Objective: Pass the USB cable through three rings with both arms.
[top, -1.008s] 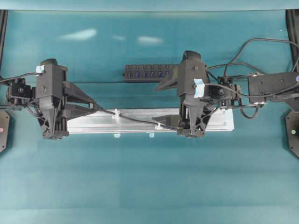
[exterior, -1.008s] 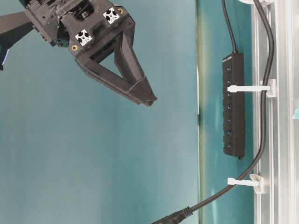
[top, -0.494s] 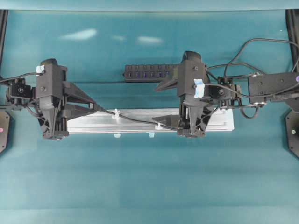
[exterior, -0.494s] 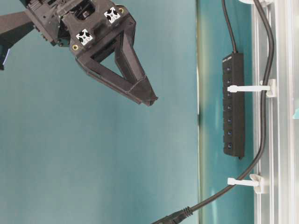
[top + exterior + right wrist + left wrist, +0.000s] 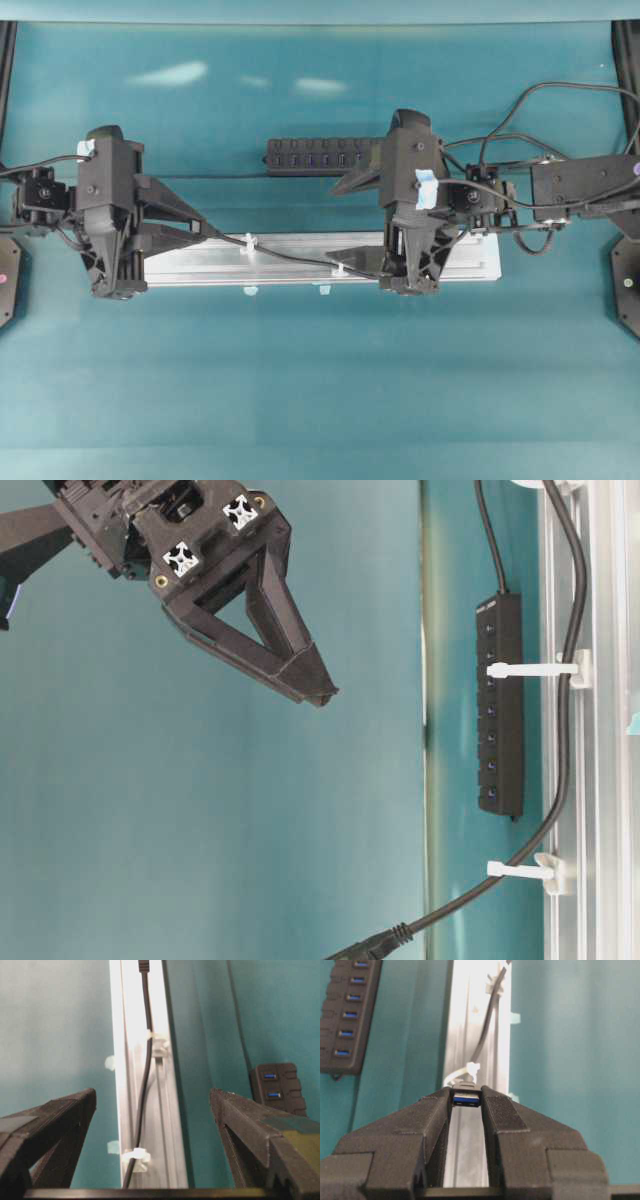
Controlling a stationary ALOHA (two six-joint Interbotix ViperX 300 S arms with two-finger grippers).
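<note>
My left gripper [image 5: 466, 1101] is shut on the USB cable's plug [image 5: 466, 1099], whose blue tongue faces the camera, at the left end of the silver rail [image 5: 300, 260]. From the plug the thin black USB cable [image 5: 295, 258] runs right through one whitish ring [image 5: 248, 243] and a second ring [image 5: 343, 268], then passes under my right gripper. The nearest ring [image 5: 470, 1069] stands just beyond the plug. My right gripper [image 5: 152, 1094] hangs open and wide above the rail, with the cable [image 5: 145, 1060] and two rings [image 5: 135, 1157] [image 5: 157, 1042] below it, untouched.
A black multi-port hub [image 5: 320, 155] lies behind the rail, with its own cable leading right. Pale blue tape tabs [image 5: 250, 291] stick out at the rail's front edge. In the table-level view a right gripper finger [image 5: 300, 680] floats well off the teal table.
</note>
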